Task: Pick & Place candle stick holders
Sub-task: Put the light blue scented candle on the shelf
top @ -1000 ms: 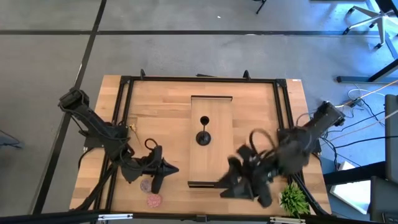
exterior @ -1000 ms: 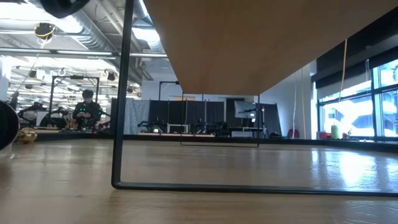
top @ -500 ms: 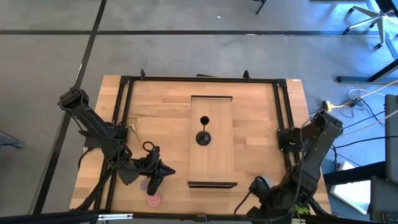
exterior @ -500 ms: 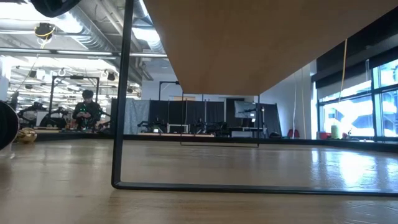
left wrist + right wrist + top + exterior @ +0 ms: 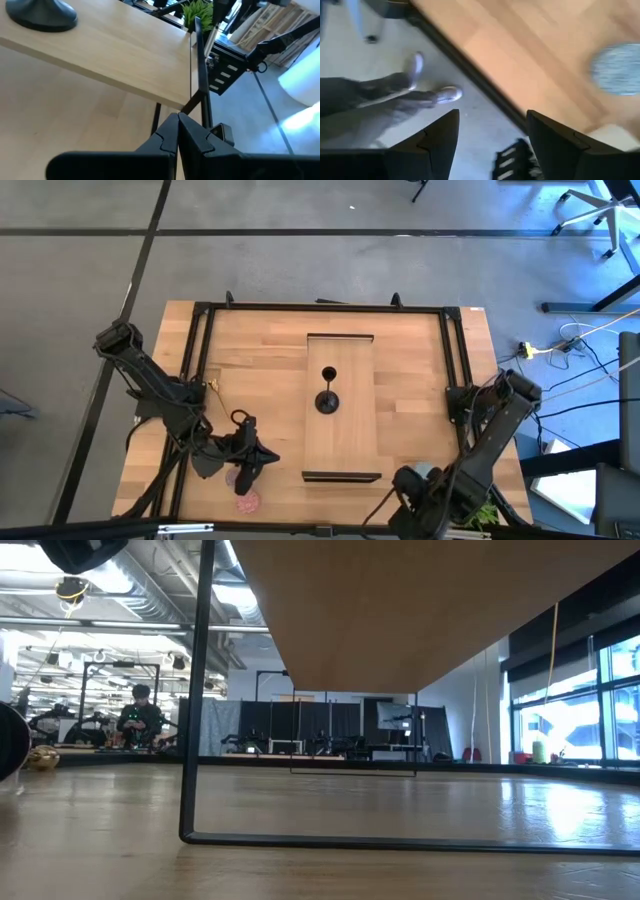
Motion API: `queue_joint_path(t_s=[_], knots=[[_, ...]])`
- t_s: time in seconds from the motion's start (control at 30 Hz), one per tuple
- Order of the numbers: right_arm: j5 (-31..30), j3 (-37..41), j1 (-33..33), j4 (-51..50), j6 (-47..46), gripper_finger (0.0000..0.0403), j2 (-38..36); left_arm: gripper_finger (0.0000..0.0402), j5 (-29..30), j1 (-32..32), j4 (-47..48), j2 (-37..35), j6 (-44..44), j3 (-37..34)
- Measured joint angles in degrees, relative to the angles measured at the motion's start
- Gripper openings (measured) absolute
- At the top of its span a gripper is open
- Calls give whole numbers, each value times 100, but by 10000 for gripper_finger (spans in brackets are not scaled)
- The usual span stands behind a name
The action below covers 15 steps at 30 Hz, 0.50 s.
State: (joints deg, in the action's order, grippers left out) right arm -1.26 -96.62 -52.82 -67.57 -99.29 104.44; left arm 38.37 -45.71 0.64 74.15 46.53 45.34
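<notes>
A black stemmed holder (image 5: pixel 327 402) stands by its round base on the raised wooden shelf (image 5: pixel 340 442); its base also shows in the left wrist view (image 5: pixel 42 12). A pink speckled holder (image 5: pixel 247 502) and a mauve one (image 5: pixel 236 477) lie near the table's near left edge. A light-blue one (image 5: pixel 619 67) lies partly hidden by my right gripper. A small gold holder (image 5: pixel 213 387) is at the left. My left gripper (image 5: pixel 178 131) is shut and empty beside the mauve holder (image 5: pixel 268 458). My right gripper (image 5: pixel 492 115) is open and empty over the near right edge.
A green leafy plant (image 5: pixel 478 515) stands at the near right corner, partly under my right arm. A black metal frame (image 5: pixel 320 307) runs around the table. A person's legs and shoes (image 5: pixel 432 94) show on the floor past the near edge.
My right arm has swung away from the shelf's near right corner, toward the table's near right corner, and has folded there with its gripper over the near edge. The holders have stayed where they were.
</notes>
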Motion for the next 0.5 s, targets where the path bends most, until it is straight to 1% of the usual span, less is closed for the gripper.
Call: queue_joint_path(t_s=[0.07, 0.13, 0.2, 0.27, 0.33, 0.4, 0.5], knots=[[0, 1, 15, -273, -105, 242, 18, 2, -1, 0, 59, 0, 79, 0], [19, 47, 28, -408, -151, 260, 13, 2, -20, 6, 128, 0, 131, 0], [124, 115, 35, -599, -173, 287, 18, 2, -20, 7, 195, 0, 195, 0], [222, 222, 33, -684, -177, 324, 14, 2, -22, 13, 292, 0, 242, 0], [270, 421, 26, -675, -136, 361, 13, 2, -43, 17, 324, 0, 240, 0], [283, 672, 12, -678, -156, 388, 15, 2, -65, 47, 366, 0, 259, 0], [259, 1055, -12, -541, -356, 394, 15, 2, -150, 102, 479, 0, 368, 0]])
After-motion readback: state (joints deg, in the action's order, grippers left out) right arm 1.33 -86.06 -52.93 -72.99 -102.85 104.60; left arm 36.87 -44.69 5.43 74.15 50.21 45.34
